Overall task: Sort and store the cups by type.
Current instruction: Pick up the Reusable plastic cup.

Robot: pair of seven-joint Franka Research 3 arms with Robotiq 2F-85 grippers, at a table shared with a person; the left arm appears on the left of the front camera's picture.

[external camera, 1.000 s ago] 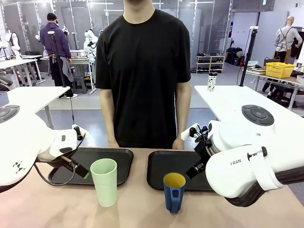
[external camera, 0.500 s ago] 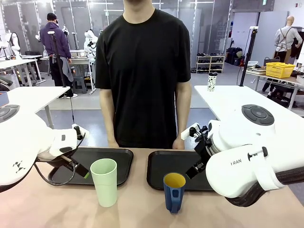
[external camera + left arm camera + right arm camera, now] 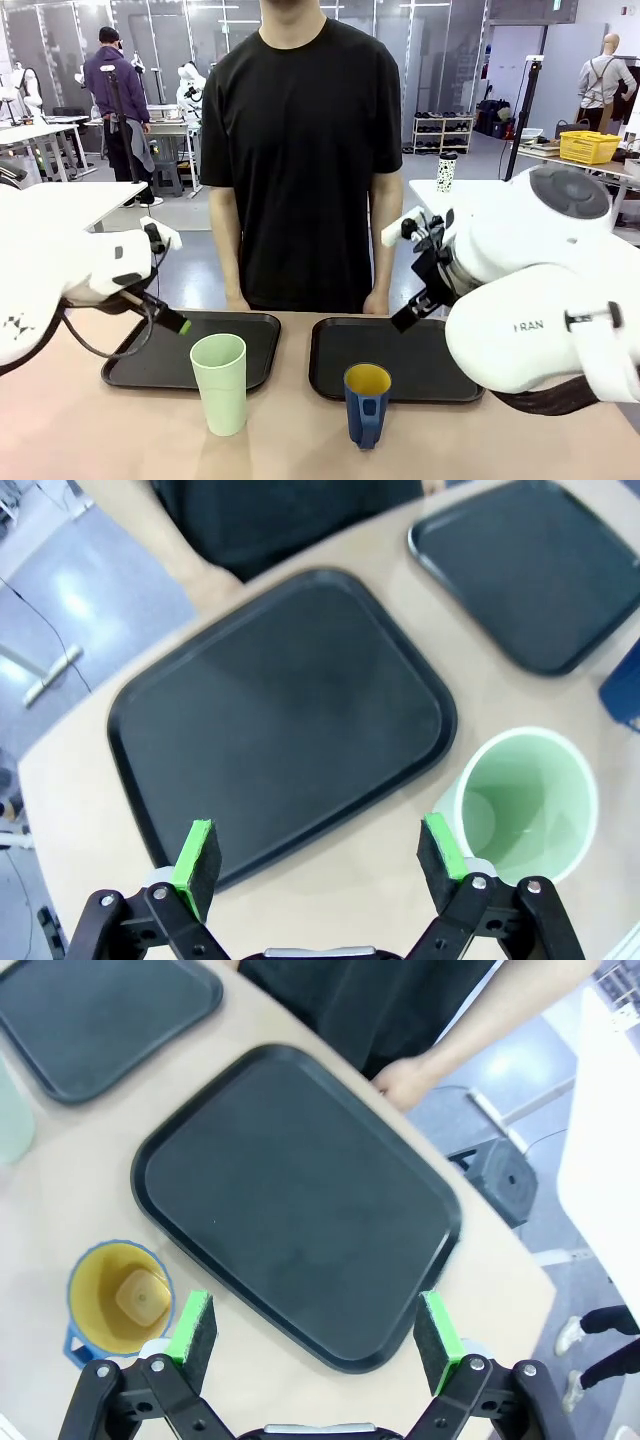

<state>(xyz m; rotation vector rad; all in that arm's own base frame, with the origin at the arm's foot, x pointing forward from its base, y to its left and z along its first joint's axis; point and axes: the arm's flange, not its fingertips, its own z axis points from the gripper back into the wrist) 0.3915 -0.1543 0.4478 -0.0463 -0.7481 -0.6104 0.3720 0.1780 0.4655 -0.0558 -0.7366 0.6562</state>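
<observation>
Tabletop (image 3: 300,445) holds two bare trays (image 3: 150,362). Left gripper (image 3: 320,852), right gripper (image 3: 315,1325) wide, empty. I'd centre left over tumbler (image 3: 218,383), lower left, squeezing mid-wall.

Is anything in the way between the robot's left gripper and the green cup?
No, nothing visible is. The left gripper hangs with open jaws over the near edge of the left tray, and the green cup stands just beside it on the table.

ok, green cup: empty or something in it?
Empty. The left wrist view looks down into the green cup, which stands upright, and shows its bare pale bottom with nothing inside.
</observation>
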